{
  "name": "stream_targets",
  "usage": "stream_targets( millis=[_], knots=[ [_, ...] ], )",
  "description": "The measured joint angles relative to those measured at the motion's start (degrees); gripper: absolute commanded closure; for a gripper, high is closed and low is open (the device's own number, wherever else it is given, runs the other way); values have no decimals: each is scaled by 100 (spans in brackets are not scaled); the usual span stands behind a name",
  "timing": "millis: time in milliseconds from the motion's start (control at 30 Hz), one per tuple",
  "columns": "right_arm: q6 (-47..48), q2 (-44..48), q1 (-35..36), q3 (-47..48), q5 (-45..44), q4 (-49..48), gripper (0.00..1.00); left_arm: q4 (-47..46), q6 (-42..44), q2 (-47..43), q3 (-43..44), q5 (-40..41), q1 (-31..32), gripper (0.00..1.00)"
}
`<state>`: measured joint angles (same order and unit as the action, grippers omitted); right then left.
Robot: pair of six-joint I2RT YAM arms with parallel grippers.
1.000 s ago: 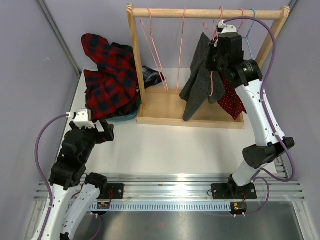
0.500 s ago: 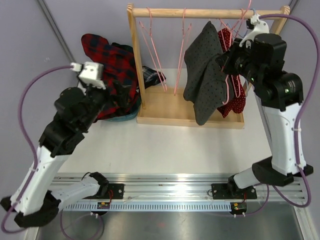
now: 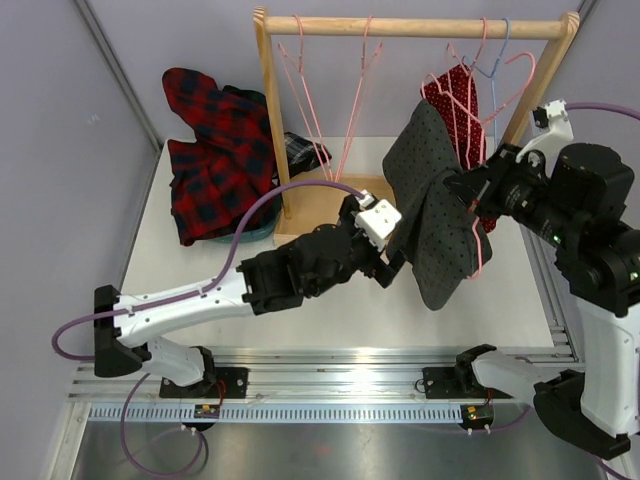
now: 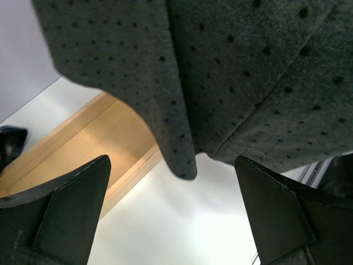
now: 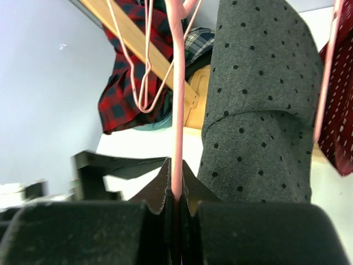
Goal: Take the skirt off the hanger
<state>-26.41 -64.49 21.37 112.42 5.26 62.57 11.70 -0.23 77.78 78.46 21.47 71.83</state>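
The grey dotted skirt (image 3: 437,225) hangs on a pink hanger (image 3: 479,250), held off the rail in front of the rack. My right gripper (image 3: 468,190) is shut on the hanger's wire (image 5: 177,149), and the skirt (image 5: 259,121) hangs just to the left of it. My left gripper (image 3: 393,262) is open at the skirt's lower left edge. In the left wrist view the skirt's hem (image 4: 220,72) hangs just above the open gripper (image 4: 176,215), and nothing is held between the fingers (image 4: 71,210).
The wooden rack (image 3: 415,27) stands at the back on its base (image 3: 320,215). It carries empty pink hangers (image 3: 310,90), a blue hanger (image 3: 500,70) and a red dotted garment (image 3: 460,110). A pile of red plaid clothes (image 3: 215,150) lies at the back left.
My right gripper has lifted the hanger with the skirt off the rail and brought it forward and up. My left arm has swung from the left across to the skirt's lower edge.
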Motion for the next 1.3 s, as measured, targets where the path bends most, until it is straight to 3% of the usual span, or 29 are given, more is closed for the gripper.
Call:
stream_targets(
  millis=[233,267,300,333,367,633,767,900,1067,1300],
  knots=[
    [-326,564,0,92,356,433,100,-1078,-24,507,-33,118,129,1],
    [-382,597,0,175,420,522,100,-1220,-28,564,-33,142,125,13],
    [-433,621,0,286,487,632,100,-1342,-46,616,-33,168,125,36],
    [-498,625,0,459,557,752,100,-1480,-63,675,-33,199,125,64],
    [-529,634,0,566,614,798,100,-1585,-74,728,-33,229,125,100],
    [-619,603,0,1016,592,1099,100,-2131,-44,708,-573,780,549,100],
    [-573,140,2,1462,566,1425,100,-2297,-448,278,-1788,1322,1187,100],
    [-413,-612,4,2282,415,1657,100,-2221,-1399,-11,-3010,1904,1965,100],
    [-313,-1016,0,2345,229,815,100,-562,-2739,83,-3309,2597,3067,100],
    [-282,-1318,2,2127,234,295,100,2944,-4684,-46,-1506,3759,3952,100]
  ],
)
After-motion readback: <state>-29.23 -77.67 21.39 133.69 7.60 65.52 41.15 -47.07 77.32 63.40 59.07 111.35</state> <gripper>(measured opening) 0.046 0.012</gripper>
